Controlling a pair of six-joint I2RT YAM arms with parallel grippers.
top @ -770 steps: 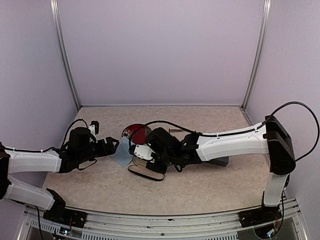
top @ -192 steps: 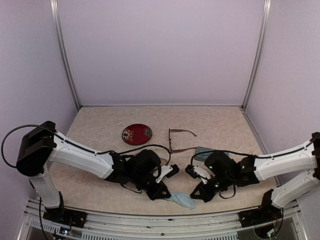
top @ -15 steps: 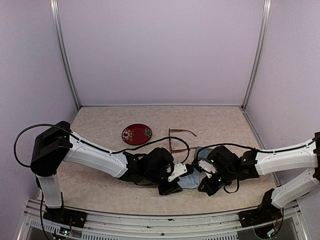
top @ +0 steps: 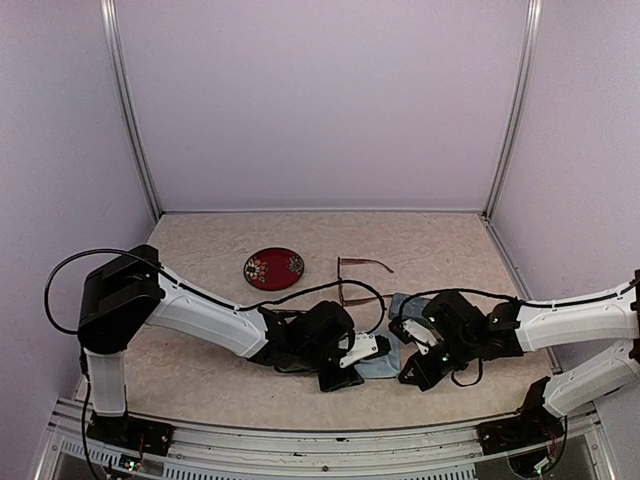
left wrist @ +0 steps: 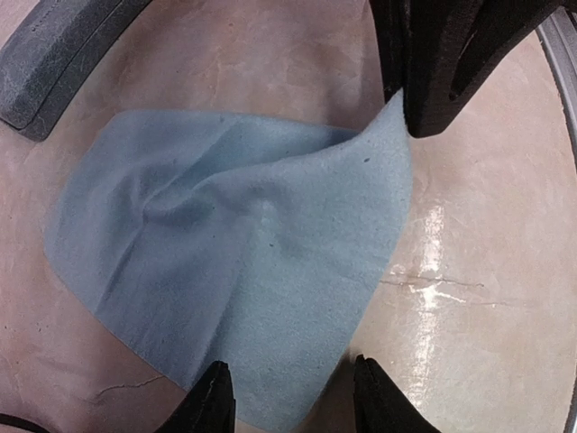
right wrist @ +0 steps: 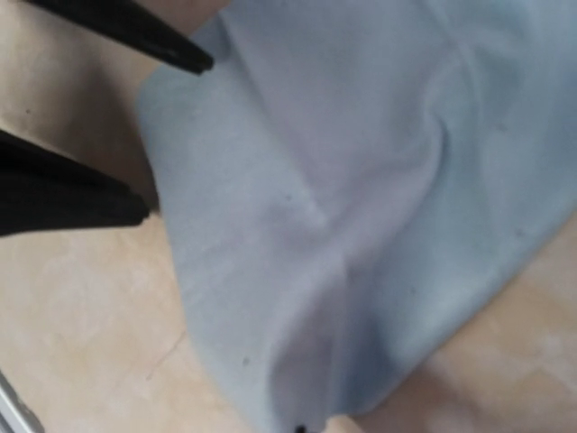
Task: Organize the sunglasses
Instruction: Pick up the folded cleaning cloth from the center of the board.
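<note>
The reddish-brown sunglasses (top: 356, 280) lie open at mid-table, behind both arms. I cannot make out the black-framed pair in any view. A light-blue cloth (top: 379, 361) is spread between my two grippers. In the left wrist view my right gripper (left wrist: 411, 113) is shut on a corner of this cloth (left wrist: 234, 271) and lifts it. My left gripper (left wrist: 293, 397) is open, its fingers on either side of the cloth's near edge. In the right wrist view the cloth (right wrist: 361, 207) fills most of the frame and hides my right fingers. The left gripper's fingers (right wrist: 63, 194) show there at the upper left.
A red round patterned disc (top: 273, 268) lies at the back left. A grey-blue case (top: 404, 304) lies behind the right gripper and shows in the left wrist view (left wrist: 54, 63) at the top left. The left arm's black cable loops over the table.
Both grippers and the cloth have shifted slightly right in half a second. Six seconds ago the cloth lay nearer the front edge.
</note>
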